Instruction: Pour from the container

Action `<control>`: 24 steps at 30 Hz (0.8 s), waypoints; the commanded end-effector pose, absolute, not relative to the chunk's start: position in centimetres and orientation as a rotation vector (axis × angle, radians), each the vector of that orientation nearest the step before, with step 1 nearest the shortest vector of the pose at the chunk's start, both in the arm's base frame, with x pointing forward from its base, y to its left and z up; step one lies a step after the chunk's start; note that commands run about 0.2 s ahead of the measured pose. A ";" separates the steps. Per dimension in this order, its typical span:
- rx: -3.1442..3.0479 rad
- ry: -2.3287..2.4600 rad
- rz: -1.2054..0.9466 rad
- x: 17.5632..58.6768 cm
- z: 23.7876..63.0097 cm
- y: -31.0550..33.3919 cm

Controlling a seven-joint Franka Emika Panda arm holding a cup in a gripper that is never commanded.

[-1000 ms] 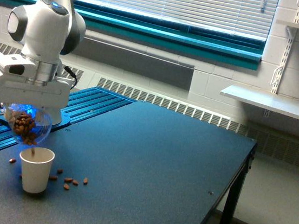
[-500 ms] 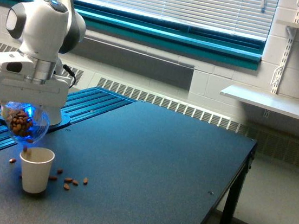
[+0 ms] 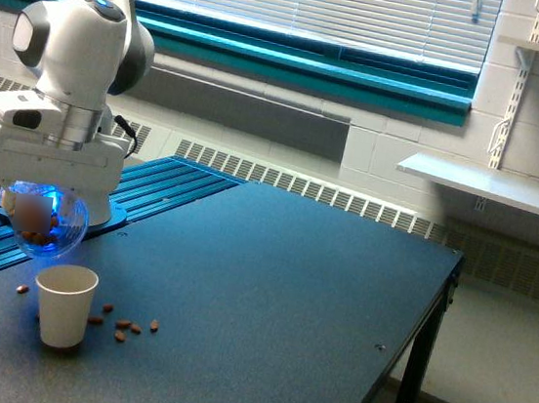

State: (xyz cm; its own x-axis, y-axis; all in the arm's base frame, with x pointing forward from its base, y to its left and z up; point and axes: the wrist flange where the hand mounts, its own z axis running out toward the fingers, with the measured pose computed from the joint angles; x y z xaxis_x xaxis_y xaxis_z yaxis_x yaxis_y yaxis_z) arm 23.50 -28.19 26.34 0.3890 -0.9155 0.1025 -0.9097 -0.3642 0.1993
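Exterior view shows the gripper (image 3: 42,195) at the end of the white arm (image 3: 83,41) clamped on the container (image 3: 43,221), a clear rounded cup held low under the wrist and tipped, with a small clump of brown nut pieces (image 3: 35,224) visible through its wall. The fingers themselves are hidden behind the wide white gripper housing and the curved glass, so the hold is a judgement from how the container hangs, not something plainly seen. It sits above and slightly toward the exterior view's left of the white paper cup (image 3: 64,305), which stands upright on the dark table (image 3: 268,290), apart from the container with a clear gap between them. That placement makes sense for pouring: the receiving cup's open mouth lies just below the container's lower edge, so pieces leaving it have a short drop and little room to scatter. Even so, several loose nuts (image 3: 126,327) lie on the table beside the paper cup's base, and one more (image 3: 22,289) lies on its other side, which suggests the aim is not perfectly centred over the mouth. No pieces appear in mid-air between the two vessels. Which way the container's mouth faces is hard to read through the blue glare on it.
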 end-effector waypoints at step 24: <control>2.423 -1.553 -0.107 25.3 26.2 -28.2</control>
State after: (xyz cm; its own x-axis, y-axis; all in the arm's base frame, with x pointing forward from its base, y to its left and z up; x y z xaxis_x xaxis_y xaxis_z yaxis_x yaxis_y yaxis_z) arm 24.62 -28.24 26.22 0.4116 -0.9078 0.0809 -0.8903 -0.3815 0.2485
